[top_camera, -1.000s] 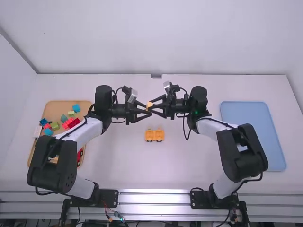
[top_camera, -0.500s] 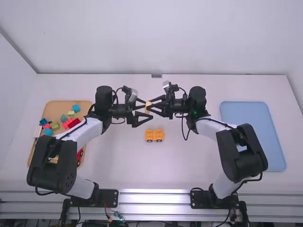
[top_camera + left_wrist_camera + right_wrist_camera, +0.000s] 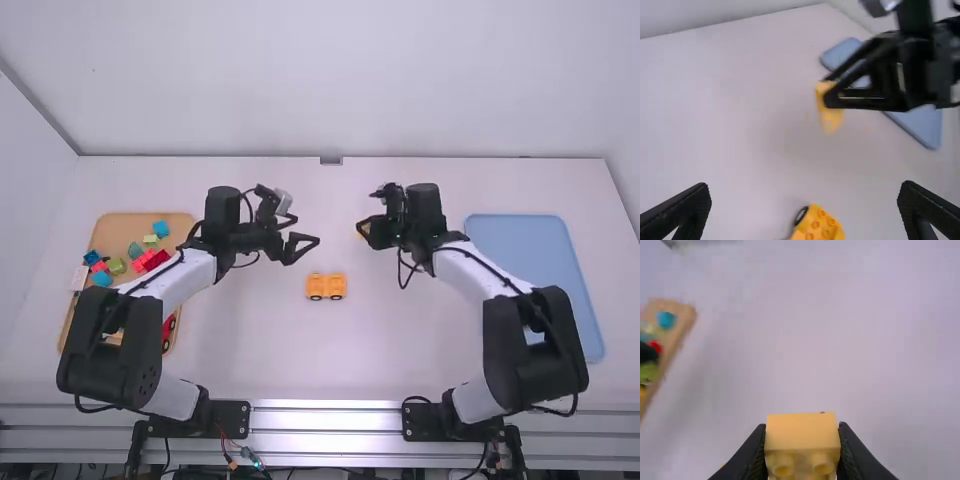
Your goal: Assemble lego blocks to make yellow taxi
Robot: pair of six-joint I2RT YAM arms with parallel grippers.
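You have the taxi at a middle stage, as I judge it. The yellow plastic lego car base with black wheels (image 3: pixel 326 287) stands upright on the white table (image 3: pixel 250 350), between the two arms and nearer to the camera than both grippers, and in the left wrist view you can see bare round studs on its top. The right gripper (image 3: pixel 802 440) is clenched on a yellow lego block with round studs (image 3: pixel 802 432), held up in the air, well apart from the base. The left gripper (image 3: pixel 805 200) is spread wide, with nothing between its fingers. So the wheeled base is there for you, but the held block is not placed on it, and this joining is probably the next step. For this, you should bring the block above the base, turn its studs upward if needed, and press it evenly; if it goes down crooked, the base may roll or tip. Whether more pieces must come afterwards, you cannot tell from here. At the left side, the tan wooden tray (image 3: pixel 122 222) holds blue, green and red blocks, and at the right side lies the blue tray (image 3: pixel 515 250).
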